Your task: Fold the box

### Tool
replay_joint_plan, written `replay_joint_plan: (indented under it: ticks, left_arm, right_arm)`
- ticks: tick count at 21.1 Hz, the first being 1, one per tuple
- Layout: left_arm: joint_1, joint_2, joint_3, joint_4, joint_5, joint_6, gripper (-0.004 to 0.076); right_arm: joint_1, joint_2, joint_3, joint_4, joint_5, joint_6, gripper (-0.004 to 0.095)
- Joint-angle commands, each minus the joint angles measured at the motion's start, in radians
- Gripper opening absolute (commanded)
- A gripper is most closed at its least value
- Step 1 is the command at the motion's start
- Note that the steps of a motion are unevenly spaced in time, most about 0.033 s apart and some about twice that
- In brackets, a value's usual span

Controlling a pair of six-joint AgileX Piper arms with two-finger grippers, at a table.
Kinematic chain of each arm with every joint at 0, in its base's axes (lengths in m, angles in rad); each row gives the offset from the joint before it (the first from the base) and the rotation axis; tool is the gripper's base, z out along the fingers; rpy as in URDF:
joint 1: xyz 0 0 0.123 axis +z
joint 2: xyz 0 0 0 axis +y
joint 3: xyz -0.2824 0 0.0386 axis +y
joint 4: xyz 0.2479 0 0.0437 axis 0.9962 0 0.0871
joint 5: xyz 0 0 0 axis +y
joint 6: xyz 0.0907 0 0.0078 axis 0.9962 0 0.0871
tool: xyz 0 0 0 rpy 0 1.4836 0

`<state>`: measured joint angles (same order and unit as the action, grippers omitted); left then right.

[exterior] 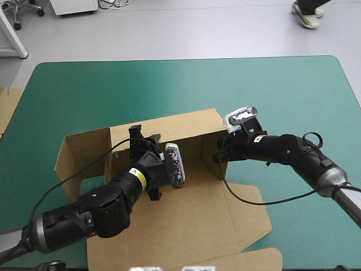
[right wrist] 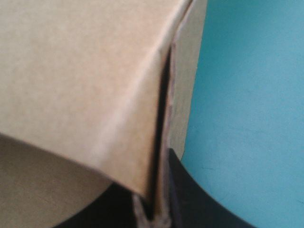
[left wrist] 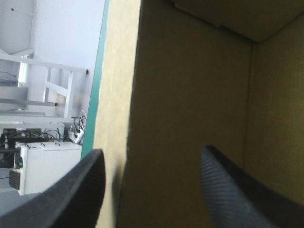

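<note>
One brown box (exterior: 186, 226) (left wrist: 190, 95) (right wrist: 71, 71) lies part-folded on the teal-green tabletop (exterior: 282, 90), between its middle and near edge. The far and right walls stand raised, a panel splays toward the left edge, and the lid lies flat toward the near edge. Two tools are at it. The left tool (exterior: 140, 135) (left wrist: 152, 149) is at the far wall, black fingers apart, a board edge running between them. The right tool (exterior: 220, 155) (right wrist: 159, 209) is clamped on the right wall's edge. One piece of spare board (exterior: 8, 104) shows at the left edge.
</note>
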<state>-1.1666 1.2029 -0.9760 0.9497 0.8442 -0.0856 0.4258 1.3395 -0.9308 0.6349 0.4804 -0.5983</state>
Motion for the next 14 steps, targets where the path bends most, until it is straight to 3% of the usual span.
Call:
replay_joint_plan:
  ticks: [1,3,7,14]
  left_arm:
    - [-0.043,-0.038,-0.107,0.142,0.035,-0.032,0.0430]
    - [-0.043,-0.044,-0.183,0.206,0.059,-0.054,0.0430]
    - [-0.029,-0.044,-0.263,0.321,0.099,-0.076,0.0428]
    - [0.150,-0.055,-0.273,0.321,0.082,-0.127,0.0188]
  right_arm:
    - [0.005,-0.006,-0.038,0.002,-0.059,0.007,0.0001]
    - [0.002,0.006,-0.063,-0.031,-0.061,0.035,0.0001]
    - [0.002,0.044,-0.165,-0.232,0.004,0.226,0.0001]
    - [0.002,0.046,-0.335,-0.477,0.211,0.436,0.0002]
